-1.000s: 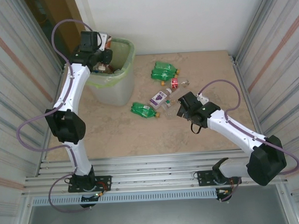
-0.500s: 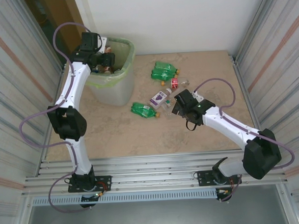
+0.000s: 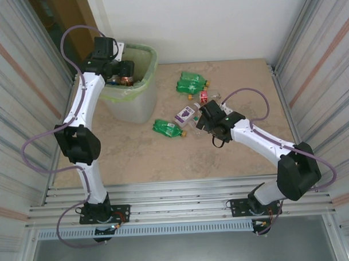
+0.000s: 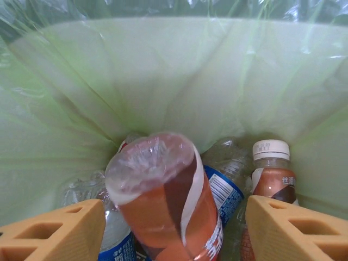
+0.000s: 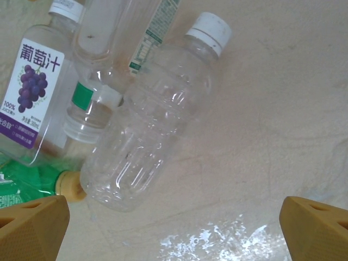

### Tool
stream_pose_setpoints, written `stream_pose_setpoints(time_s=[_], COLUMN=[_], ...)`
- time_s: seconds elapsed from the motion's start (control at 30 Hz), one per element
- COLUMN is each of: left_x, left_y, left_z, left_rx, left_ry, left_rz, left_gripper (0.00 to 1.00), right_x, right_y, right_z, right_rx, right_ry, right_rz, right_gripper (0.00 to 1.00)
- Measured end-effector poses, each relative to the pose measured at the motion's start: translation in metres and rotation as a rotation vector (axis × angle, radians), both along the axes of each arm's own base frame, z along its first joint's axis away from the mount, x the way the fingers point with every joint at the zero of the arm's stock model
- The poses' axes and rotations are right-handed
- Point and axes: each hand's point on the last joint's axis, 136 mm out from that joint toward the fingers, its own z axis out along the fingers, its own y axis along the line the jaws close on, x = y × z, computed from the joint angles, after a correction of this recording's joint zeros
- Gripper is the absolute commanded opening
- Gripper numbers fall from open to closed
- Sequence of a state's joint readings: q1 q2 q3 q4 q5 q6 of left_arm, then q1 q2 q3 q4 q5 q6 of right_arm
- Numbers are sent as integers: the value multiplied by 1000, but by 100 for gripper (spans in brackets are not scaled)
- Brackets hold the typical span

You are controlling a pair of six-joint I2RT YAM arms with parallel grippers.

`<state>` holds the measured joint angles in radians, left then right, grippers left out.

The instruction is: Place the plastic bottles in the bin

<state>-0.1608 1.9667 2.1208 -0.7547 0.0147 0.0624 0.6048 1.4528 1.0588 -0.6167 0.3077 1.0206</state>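
left gripper [image 4: 174, 217] spread wide over bin [image 3: 140, 100], brown-label bottle [image 4: 163, 201] between its fingers | left arm [image 3: 85, 105] masks bin contents from above | right gripper [image 5: 174, 217] spread wide, clear bottle [image 5: 152, 119] ahead-left on table [image 5: 272, 136]

In the left wrist view the brown-labelled bottle [image 4: 163, 201] is blurred and cut off at the bottom edge, hiding most of the bottles [image 4: 225, 187] beneath. In the right wrist view the green bottle [image 5: 16, 185] runs off the left edge.
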Motion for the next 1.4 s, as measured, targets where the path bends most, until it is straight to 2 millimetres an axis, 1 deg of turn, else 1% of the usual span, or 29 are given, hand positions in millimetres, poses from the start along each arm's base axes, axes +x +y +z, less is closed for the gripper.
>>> stream_pose_setpoints(time_s=[0.1,0.17,0.33,0.4,0.47,0.53,0.63,0.83,1.0,1.2,1.4], left_x=[-12,-22,-55,-69,-84,-100,-124,-171,-198,-216,-222], left_y=[-1,-1,-1,-1,-1,-1,-2,-4,-5,-7,-12], left_z=[17,33,82,96,107,111,109,97,93,70,44], left_rx=[-15,-31,-81,-102,-121,-143,-182,-290,-368,-442,-500], left_ry=[-33,-74,-201,-247,-283,-312,-334,-352,-370,-330,-261], left_rz=[-11,-16,-36,-46,-53,-62,-72,-84,-83,-76,-75], left_gripper=[74,77,90,94,99,99,99,99,99,99,99], right_x=[2,3,9,12,15,18,23,37,44,45,45], right_y=[4,6,10,10,10,10,13,21,22,21,22], right_z=[-5,-9,-20,-25,-29,-35,-42,-50,-56,-70,-77], right_rx=[11,17,39,49,57,61,67,81,88,87,85], right_ry=[10,18,40,50,59,66,81,92,99,130,143], right_rz=[3,-2,-13,-20,-25,-29,-29,-31,-37,-38,-34], right_gripper=[98,98,98,98,98,98,98,99,99,93,88])
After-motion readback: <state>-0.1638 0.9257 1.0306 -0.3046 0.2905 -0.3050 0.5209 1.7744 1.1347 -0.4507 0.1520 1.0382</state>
